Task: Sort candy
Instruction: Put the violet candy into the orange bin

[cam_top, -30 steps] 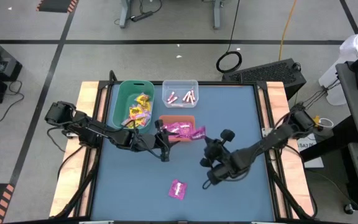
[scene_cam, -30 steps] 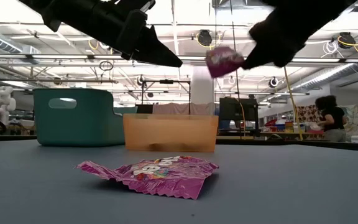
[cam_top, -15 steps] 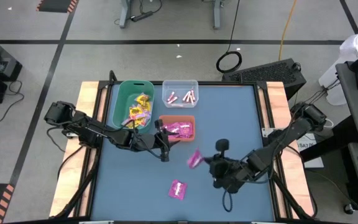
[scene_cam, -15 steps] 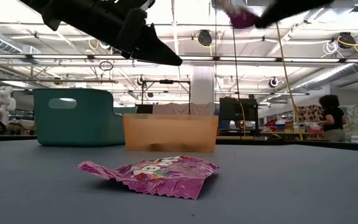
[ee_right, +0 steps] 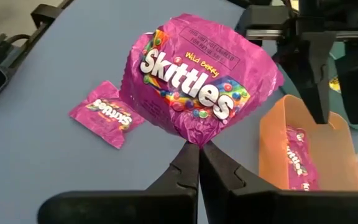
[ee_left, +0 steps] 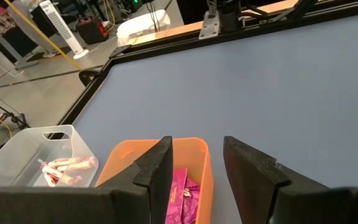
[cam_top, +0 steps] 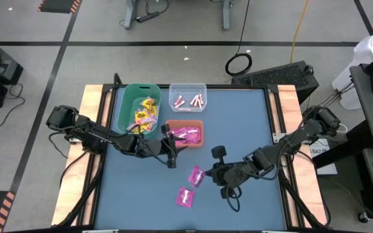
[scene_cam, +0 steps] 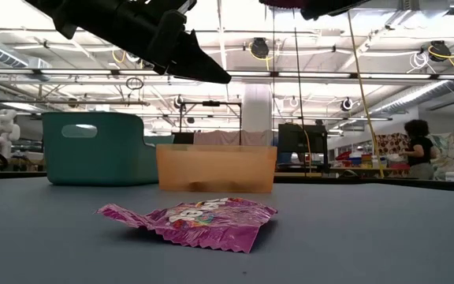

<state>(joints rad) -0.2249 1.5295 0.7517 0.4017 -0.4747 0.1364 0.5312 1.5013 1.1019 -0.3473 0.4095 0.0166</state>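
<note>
My right gripper [ee_right: 199, 154] is shut on a magenta-pink candy packet [ee_right: 197, 81] and holds it above the table's middle [cam_top: 196, 175]. A second magenta packet [cam_top: 184, 197] lies flat on the table near the front edge. My left gripper [cam_top: 171, 155] hovers open and empty at the near side of the orange bin [cam_top: 185, 134], which holds magenta packets. The green bin [cam_top: 139, 110] holds yellow packets. The clear bin [cam_top: 188, 97] holds pale pink sticks. My right gripper pinches the packet's crimped edge [ee_right: 194, 138] between its two fingers. The fingers come from the table's right, slanting down. The packet stands out beyond the fingertips with its printed face in view, lifted clear of the table.
The three bins stand together at the table's far left. Bare blue table top [cam_top: 251, 129] lies right of them. Wooden rails [cam_top: 290, 116] border both sides. In the low view a person [scene_cam: 418, 146] stands in the room far behind.
My right gripper has carried the magenta packet from beside the orange bin's right end toward the table's near edge and upward, turning its wrist on the way. In the low view the packet has risen out of the top. It has stayed shut on the packet.
</note>
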